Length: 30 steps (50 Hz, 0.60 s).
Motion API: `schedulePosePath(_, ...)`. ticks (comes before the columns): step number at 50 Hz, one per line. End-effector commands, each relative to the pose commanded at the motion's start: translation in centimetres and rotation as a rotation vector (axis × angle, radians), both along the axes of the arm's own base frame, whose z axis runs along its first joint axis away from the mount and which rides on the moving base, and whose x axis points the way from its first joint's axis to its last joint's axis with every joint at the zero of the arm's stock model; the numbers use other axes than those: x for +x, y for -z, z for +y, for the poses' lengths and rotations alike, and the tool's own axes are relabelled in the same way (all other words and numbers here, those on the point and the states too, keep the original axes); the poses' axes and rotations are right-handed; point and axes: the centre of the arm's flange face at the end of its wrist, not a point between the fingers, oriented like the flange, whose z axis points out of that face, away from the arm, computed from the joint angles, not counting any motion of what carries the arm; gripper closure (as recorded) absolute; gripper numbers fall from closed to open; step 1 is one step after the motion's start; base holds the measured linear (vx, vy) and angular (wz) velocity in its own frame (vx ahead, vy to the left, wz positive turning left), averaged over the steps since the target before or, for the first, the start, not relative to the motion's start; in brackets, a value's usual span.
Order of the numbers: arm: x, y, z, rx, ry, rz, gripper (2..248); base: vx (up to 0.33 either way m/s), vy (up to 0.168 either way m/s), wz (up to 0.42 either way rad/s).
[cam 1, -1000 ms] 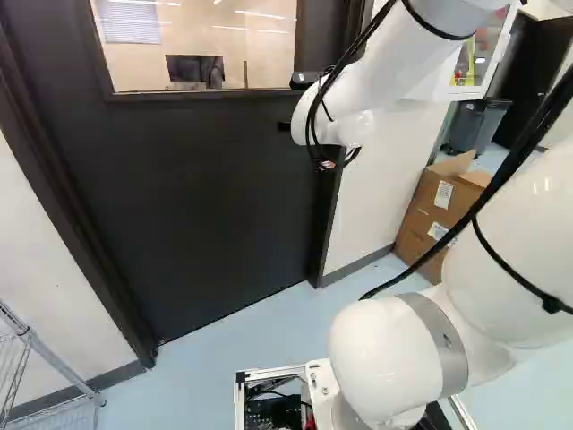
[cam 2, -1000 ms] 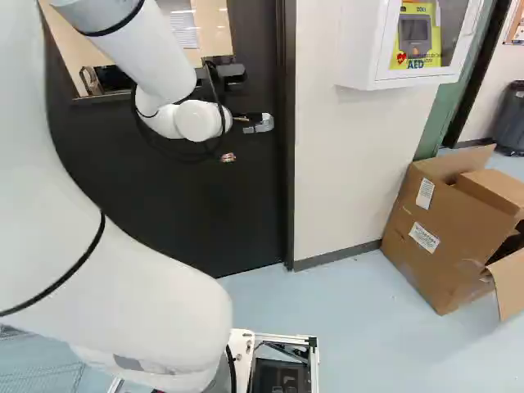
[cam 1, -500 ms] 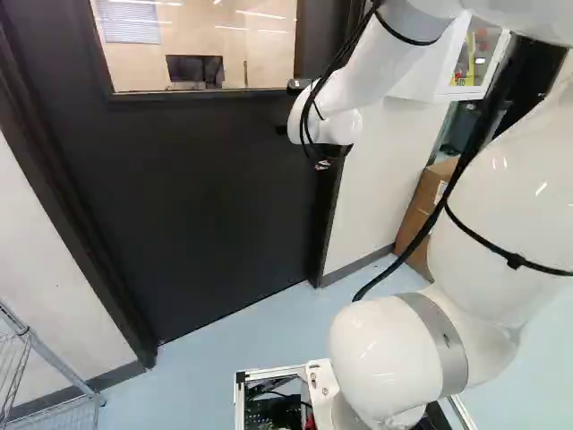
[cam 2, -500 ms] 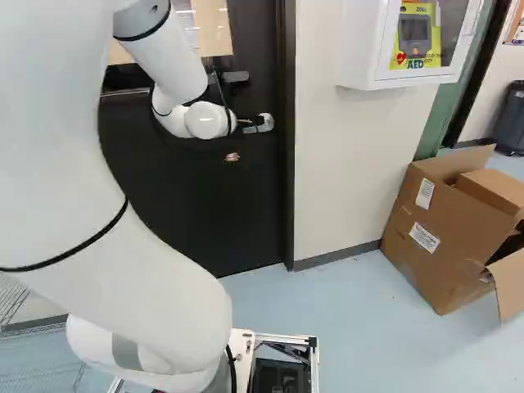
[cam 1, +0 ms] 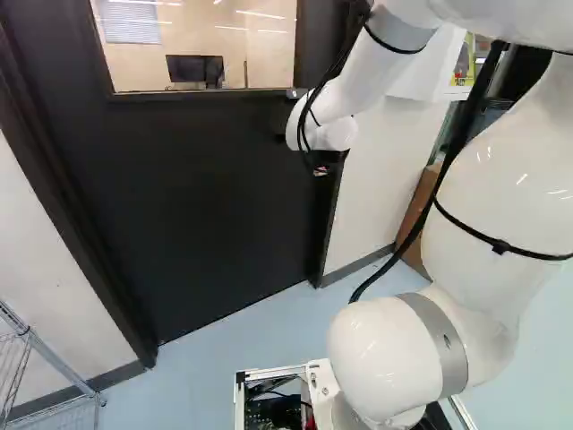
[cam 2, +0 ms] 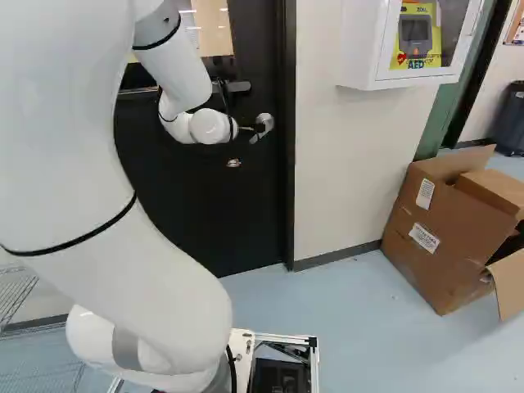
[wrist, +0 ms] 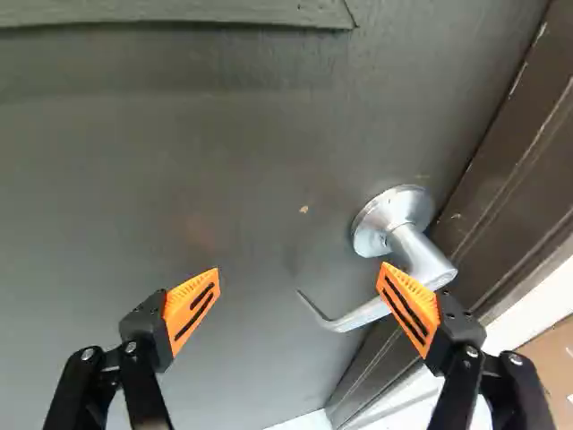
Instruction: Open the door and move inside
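Lever handle (wrist: 358,316) tipped downward, arm (cam 2: 65,147) shifted | silver, curved | door (cam 1: 206,206) shut | pincer (cam 2: 252,128) spread

a pale blue floor (cam 2: 352,319) is shown below the door and wall. on it, toward the right of the right base view, a brown cardboard box (cam 2: 434,254) is set near the wall, its flaps opened; two white labels are seen on it. in the left base view the box is partly hidden by the arm. farther back, a dark bin (cam 2: 511,119) is cut off by the right base view's edge. a wire rack (cam 1: 58,365) is seen at the left of the left base view, its feet cut off.
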Motion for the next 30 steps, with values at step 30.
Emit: schedulePosePath(30,0.5,3.3,0.0,-0.002,0.0,0.067,3,0.0,0.0,0.0)
